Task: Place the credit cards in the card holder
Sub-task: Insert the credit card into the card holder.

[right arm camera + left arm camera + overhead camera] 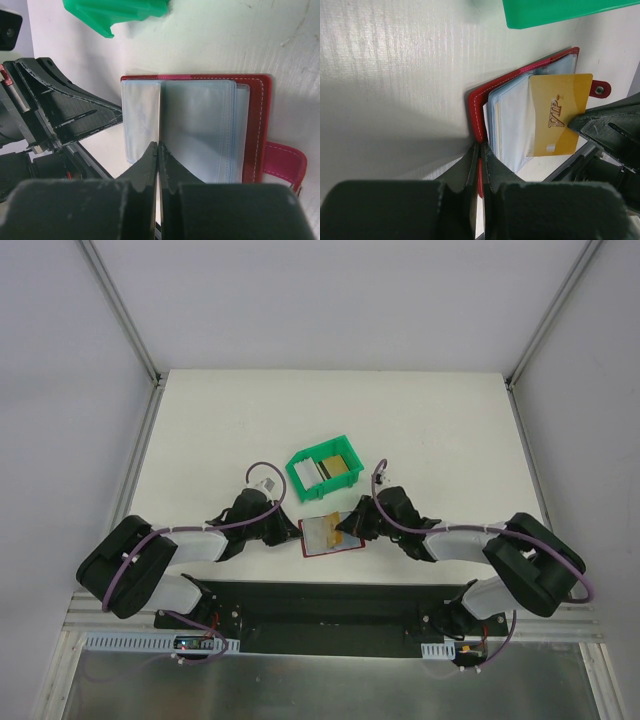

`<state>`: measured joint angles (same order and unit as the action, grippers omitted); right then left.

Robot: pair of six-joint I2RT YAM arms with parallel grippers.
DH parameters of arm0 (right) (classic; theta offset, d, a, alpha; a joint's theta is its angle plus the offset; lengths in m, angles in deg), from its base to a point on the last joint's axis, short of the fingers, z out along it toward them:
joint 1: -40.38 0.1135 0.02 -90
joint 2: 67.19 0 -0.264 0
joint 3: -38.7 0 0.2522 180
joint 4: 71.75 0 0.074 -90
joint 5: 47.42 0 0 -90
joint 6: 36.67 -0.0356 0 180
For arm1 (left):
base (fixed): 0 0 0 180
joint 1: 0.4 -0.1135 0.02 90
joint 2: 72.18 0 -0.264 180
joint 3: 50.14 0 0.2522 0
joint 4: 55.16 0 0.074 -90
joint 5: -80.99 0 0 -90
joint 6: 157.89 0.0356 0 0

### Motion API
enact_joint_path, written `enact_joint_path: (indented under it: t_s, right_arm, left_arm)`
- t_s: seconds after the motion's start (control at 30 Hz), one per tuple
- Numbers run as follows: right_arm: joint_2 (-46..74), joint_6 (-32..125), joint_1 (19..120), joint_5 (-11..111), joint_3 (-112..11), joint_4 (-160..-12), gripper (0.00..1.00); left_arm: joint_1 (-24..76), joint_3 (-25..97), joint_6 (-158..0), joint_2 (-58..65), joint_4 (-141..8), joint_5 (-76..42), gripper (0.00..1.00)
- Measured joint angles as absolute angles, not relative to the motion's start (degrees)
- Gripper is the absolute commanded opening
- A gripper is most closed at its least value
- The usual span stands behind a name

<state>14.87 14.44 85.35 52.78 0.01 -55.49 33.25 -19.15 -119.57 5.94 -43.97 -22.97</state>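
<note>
While the left claw [480,150] clamps the dark red folding wallet [476,107], the right claw [158,147] clamps the golden plastic card [560,110] against its pale sleeves [200,130].

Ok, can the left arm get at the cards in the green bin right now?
Probably not yet: the left gripper is shut on the edge of the card holder. The green bin with the cards lies just beyond, nothing seen between, so it would have to let go first.

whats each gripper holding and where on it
Left gripper: dark red folding wallet, at its cover edge. Right gripper: golden-yellow flat card, at its outer edge.
</note>
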Motion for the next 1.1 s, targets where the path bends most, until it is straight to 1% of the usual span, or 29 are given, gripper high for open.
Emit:
enact_joint_path:
  t_s: [0.37,0.67,1.1]
  right_arm:
    - [15.3,11.5,85.3,53.1,3.1,-50.9,0.0]
    - [14.8,10.2,83.8,54.7,5.3,-50.1,0.0]
    - [21.0,8.2,83.3,59.3,3.5,-46.6,0.0]
  left_arm:
    - [33.2,-19.1,-119.8,5.9,-44.0,-22.9,0.0]
    - [33.2,-19.1,-119.8,6.1,-43.9,-22.9,0.0]
    - [33.2,-18.5,-119.8,6.9,-43.9,-23.1,0.0]
